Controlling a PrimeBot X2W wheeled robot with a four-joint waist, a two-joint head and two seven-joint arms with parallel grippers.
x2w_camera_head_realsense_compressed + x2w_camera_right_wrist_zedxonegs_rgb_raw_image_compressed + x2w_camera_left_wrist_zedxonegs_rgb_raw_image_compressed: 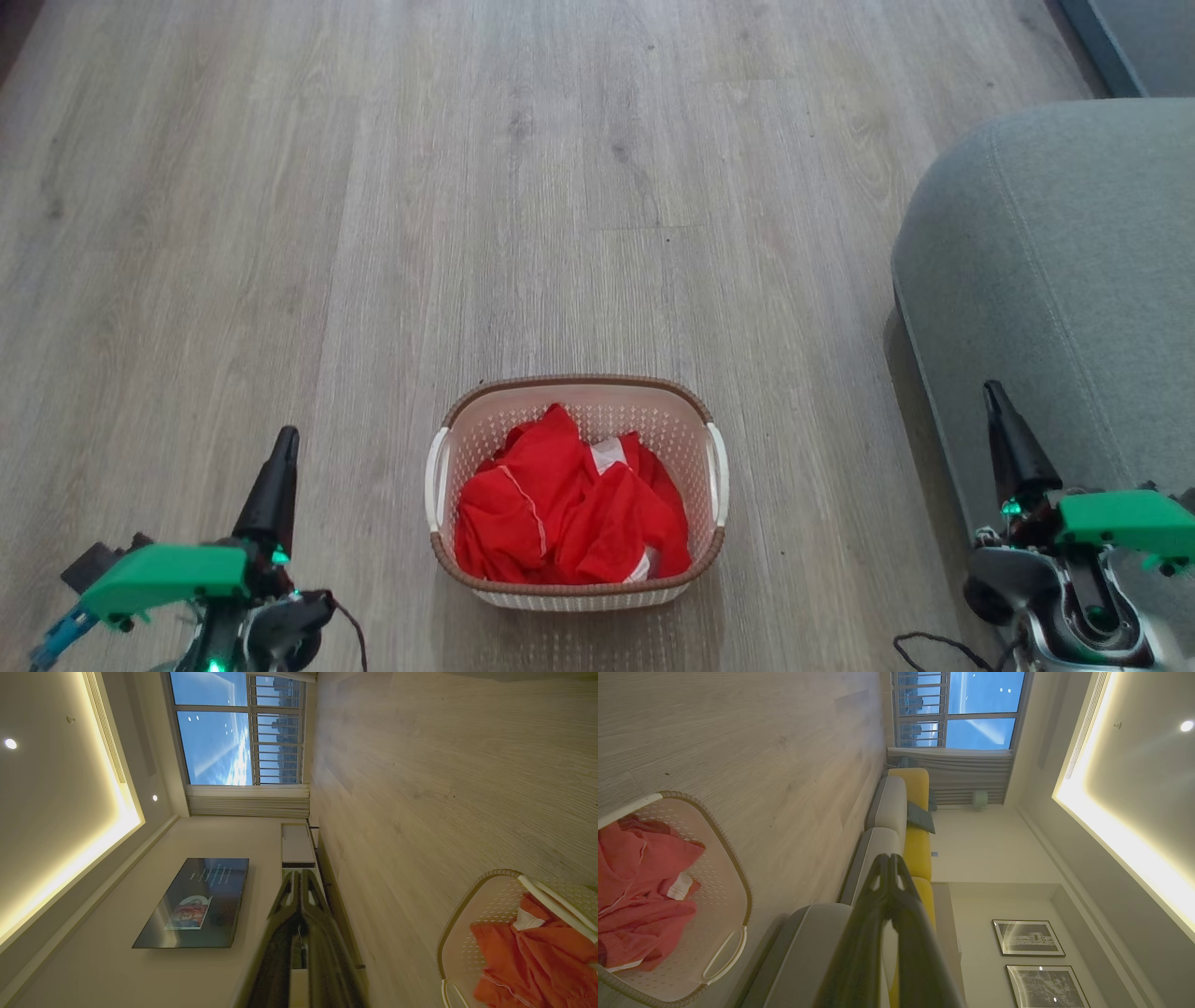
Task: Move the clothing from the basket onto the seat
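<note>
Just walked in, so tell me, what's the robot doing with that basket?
Nothing is held yet. The clothing lies bunched in the basket on the floor. The left gripper and right gripper hang shut and empty either side of it. The seat stands to the right.

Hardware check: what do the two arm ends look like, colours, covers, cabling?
Left gripper and right gripper match: long black jaws tapering to a point, a bright green plastic cover at the wrist, small green lights beside it. A black cable trails off each wrist. The left also carries a blue part at its outer edge; the right has a silver-grey housing below its cover.
</note>
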